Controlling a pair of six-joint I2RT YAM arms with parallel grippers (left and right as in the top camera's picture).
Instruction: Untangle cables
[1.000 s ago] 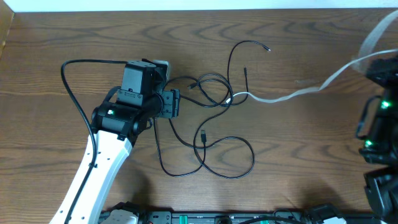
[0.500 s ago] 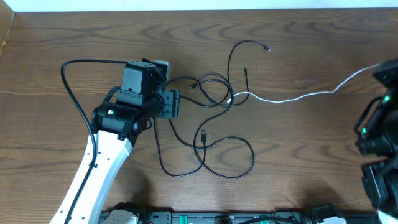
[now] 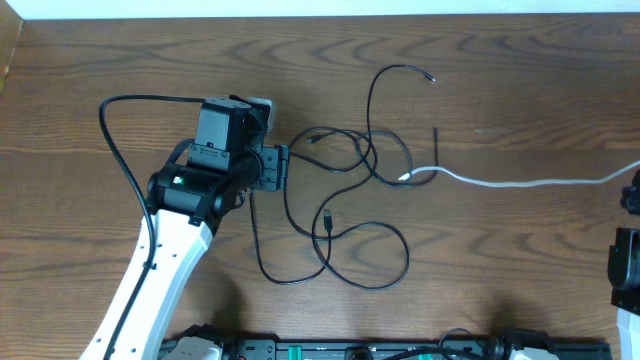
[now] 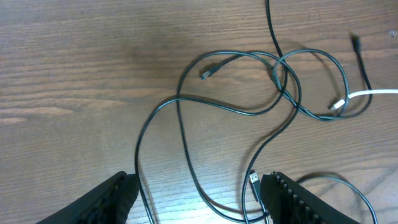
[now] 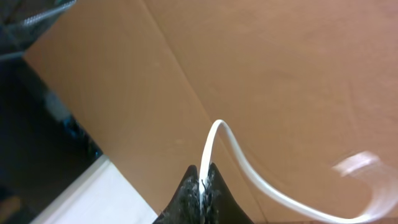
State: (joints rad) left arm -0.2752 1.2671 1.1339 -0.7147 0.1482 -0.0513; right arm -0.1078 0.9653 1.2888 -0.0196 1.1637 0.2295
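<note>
Loops of thin black cable [image 3: 367, 160] lie tangled by the left gripper [image 4: 198, 185], jaws wide, empty; right gripper [image 5: 203, 170] clamps a thin white cable [image 3: 520, 183].

Tangled black cables [image 3: 370, 165] in loose loops, white cable [image 3: 520, 183] straight rightward.

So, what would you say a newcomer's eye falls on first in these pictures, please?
Most likely the white cable, running across the wooden table off the overhead view's right edge and pinched in the shut right claw. Next, the tangle of thin black cables mid-view, the white one's plug end lying among its loops, with the open left claw at its left side.
</note>
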